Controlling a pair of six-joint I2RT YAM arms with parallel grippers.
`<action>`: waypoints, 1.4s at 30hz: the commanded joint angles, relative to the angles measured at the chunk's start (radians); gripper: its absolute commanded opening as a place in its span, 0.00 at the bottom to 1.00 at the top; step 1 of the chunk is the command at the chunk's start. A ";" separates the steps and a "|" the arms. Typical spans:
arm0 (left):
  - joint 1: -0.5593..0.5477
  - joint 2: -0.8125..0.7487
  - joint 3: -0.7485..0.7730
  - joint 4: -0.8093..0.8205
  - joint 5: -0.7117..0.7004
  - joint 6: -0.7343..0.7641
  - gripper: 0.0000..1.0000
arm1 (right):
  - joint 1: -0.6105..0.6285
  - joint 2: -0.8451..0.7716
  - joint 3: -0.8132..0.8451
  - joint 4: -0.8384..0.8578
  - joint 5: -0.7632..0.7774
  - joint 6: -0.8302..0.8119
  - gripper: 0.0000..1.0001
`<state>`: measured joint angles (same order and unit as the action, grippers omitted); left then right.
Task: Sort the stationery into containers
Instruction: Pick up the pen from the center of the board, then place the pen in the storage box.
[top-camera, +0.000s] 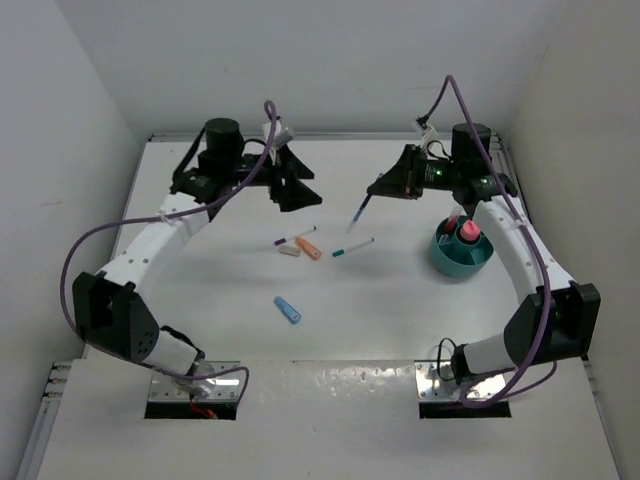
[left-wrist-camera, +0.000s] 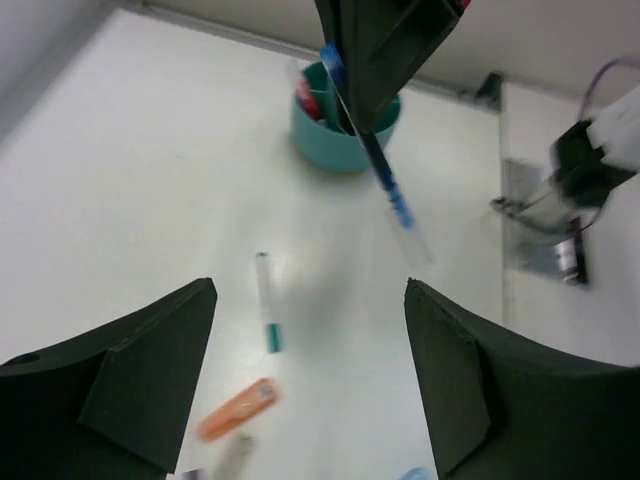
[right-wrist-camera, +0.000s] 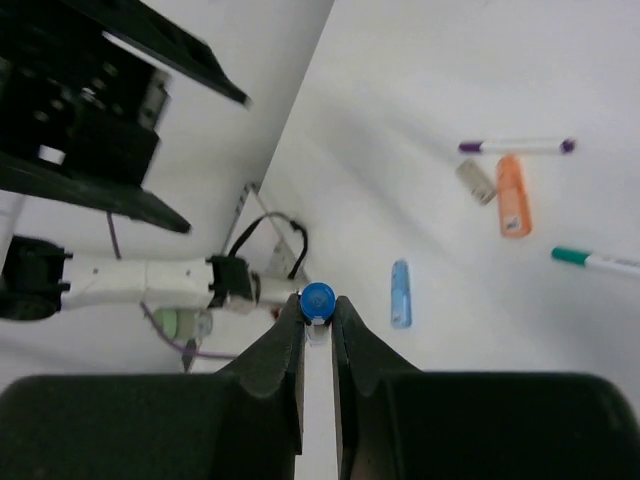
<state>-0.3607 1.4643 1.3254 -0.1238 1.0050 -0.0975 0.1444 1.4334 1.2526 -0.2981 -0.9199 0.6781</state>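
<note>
Blue plastic in the grip: the right pincer (right-wrist-camera: 318, 310) had its jaws closed narrow on the blue pen (right-wrist-camera: 318, 298), cap end up between the fingers and the barrel hanging down clear of the table (top-camera: 400, 320). So that one was in the air, not yet delivered!

Down from that pincer, to its outer side and back toward its own base, sat the teal organiser cup (top-camera: 450, 268), near but not under the pen tip. Inside it stood the pink marker (top-camera: 467, 231) and a red pen (left-wrist-camera: 308, 100). Two in, by my count, though I could not tell which compartments they occupied.

Just below the hanging pen tip lay the teal pen (top-camera: 352, 247), flat on the table. Further out from the pincer, toward the other arm, lay the orange stick (top-camera: 308, 248) with the beige eraser (top-camera: 289, 251) just beside it, and a white pen with purple ends (top-camera: 296, 236) close to both. Nearer the bases, apart from that cluster, lay the short blue stick (top-camera: 288, 310).

Across the way, the left pincer (top-camera: 300, 185) hung above the table with its jaws wide and nothing between them.

My read: roughly a third done once the blue pen goes in, with five pieces left to collect.
</note>
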 joint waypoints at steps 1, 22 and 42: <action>-0.020 -0.125 0.119 -0.440 0.011 0.647 0.82 | 0.036 0.005 0.001 -0.117 -0.118 -0.100 0.00; -0.466 -0.682 -0.615 -0.150 -0.325 2.133 0.59 | 0.261 -0.030 -0.251 0.232 -0.370 0.255 0.00; -0.514 -0.604 -0.678 0.099 -0.298 2.135 0.59 | 0.330 -0.001 -0.202 0.166 -0.412 0.179 0.00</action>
<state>-0.8627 0.8505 0.6380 -0.0814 0.6666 1.9793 0.4667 1.4342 1.0050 -0.1440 -1.2953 0.8818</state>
